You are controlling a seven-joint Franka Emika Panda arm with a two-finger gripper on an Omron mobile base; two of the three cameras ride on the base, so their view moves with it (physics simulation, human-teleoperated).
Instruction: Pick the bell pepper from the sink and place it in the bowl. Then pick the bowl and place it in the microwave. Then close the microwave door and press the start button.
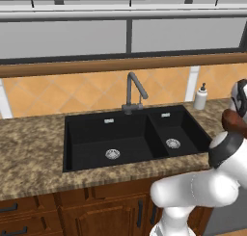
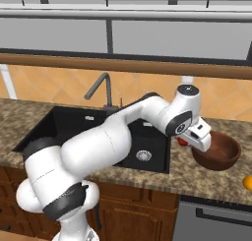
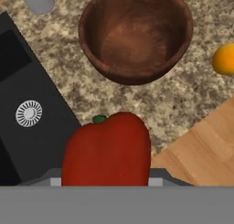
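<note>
The gripper [image 2: 183, 140] holds the pepper [image 3: 106, 150] tight, and the bowl [image 3: 135, 34] sits just right of it.

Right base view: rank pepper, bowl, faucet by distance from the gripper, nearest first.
1. bell pepper: in the gripper, beside the bowl's left rim.
2. bowl: on the counter just right of the gripper.
3. faucet: far left, behind the sink.

A white soap dispenser [image 1: 200, 97] stands upright on the speckled granite counter [image 1: 34, 153], and an orange [image 3: 224, 59] rests near the counter's front edge.
</note>
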